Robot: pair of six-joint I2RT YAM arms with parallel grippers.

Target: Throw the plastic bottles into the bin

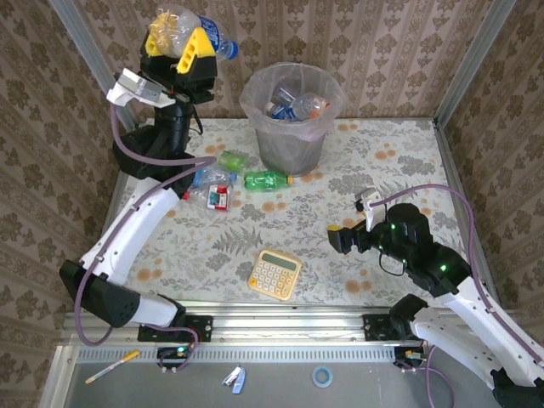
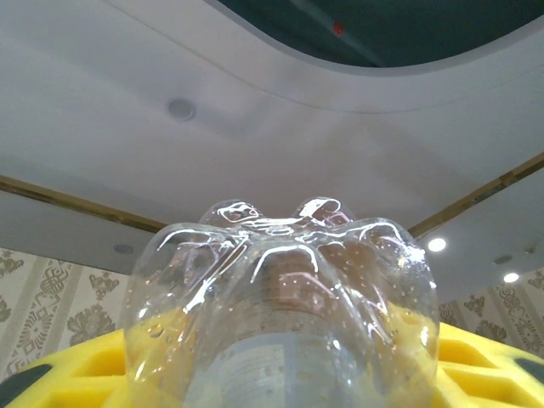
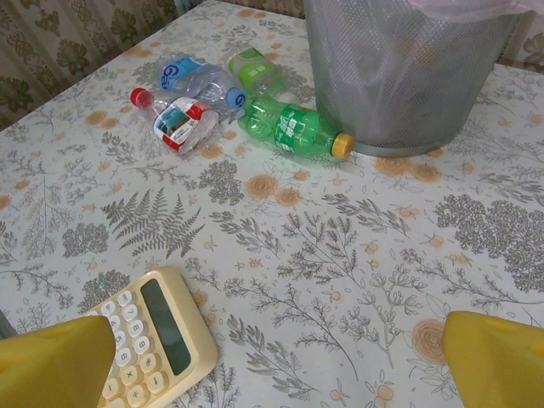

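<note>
Table (image 1: 357,178) surface, floral-patterned, walled on three sides by patterned paper. One bin (image 1: 293,136), grey mesh with a pinkish liner, stands at upper centre of the top view; bottles lie inside it, number not countable. One yellow calculator (image 1: 274,274) lies at lower centre, just left of the right gripper (image 1: 340,239) and between it and the loose bottles. On the ledge at the bottom of the frame: one pen (image 1: 110,367), one small blue-and-white stapler and one tape roll (image 1: 321,376). Loose bottles on the table, counted: four, grouped just left of the bin's base. They are a crushed green bottle (image 1: 231,159), a blue-labelled bottle (image 1: 206,177), a red-labelled bottle (image 1: 217,197) and a green bottle (image 1: 268,179), the last with its cap end just beside the bin. A fifth, a clear bottle (image 1: 212,36) with blue label and cap, is clamped between the yellow fingers (image 2: 480,374) of the left gripper (image 1: 180,42) at upper left of the frame, left of the bin's rim, cap pointing right toward it. The left wrist view shows its base uppermost against the ceiling. The right gripper hangs low at right centre, jaws spread wide with nothing between them, well apart from the four loose bottles.
</note>
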